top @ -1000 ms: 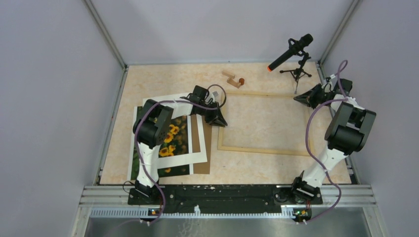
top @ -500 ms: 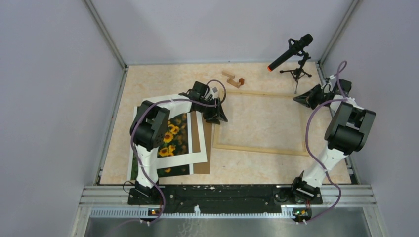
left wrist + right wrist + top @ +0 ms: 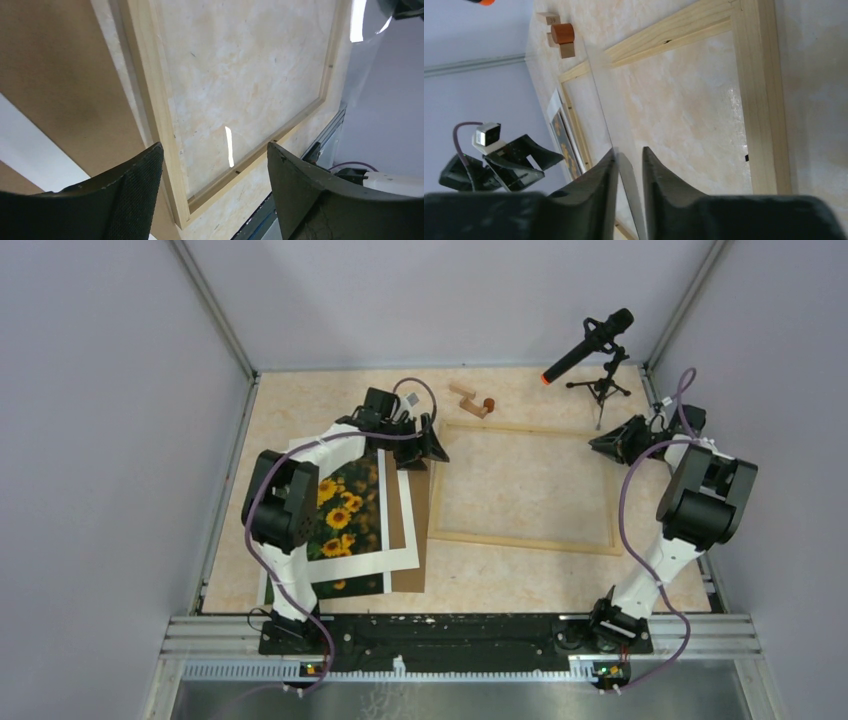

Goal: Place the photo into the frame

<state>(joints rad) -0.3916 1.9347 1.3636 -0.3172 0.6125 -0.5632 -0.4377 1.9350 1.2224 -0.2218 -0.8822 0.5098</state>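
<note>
The light-wood frame (image 3: 520, 541) lies flat right of centre, showing the table through it. The photo (image 3: 342, 508), sunflowers on dark green, lies to its left, partly under a white mat (image 3: 372, 562) and beside a brown board (image 3: 405, 540). My left gripper (image 3: 432, 448) hangs open over the frame's left rail (image 3: 160, 125), nothing between its fingers (image 3: 215, 150). My right gripper (image 3: 606, 443) is at the frame's far right corner. Its jaws (image 3: 629, 152) stand a narrow slit apart, with the edge of a clear pane (image 3: 630, 185) in the gap.
Small wooden blocks (image 3: 472, 400) lie behind the frame, also in the right wrist view (image 3: 561, 37). A microphone on a tripod (image 3: 592, 348) stands at the back right. Grey walls close in the table on three sides.
The frame has slid left toward the brown board. My left gripper opened wide and moved back and left off the frame's rail. The right jaws parted slightly.
</note>
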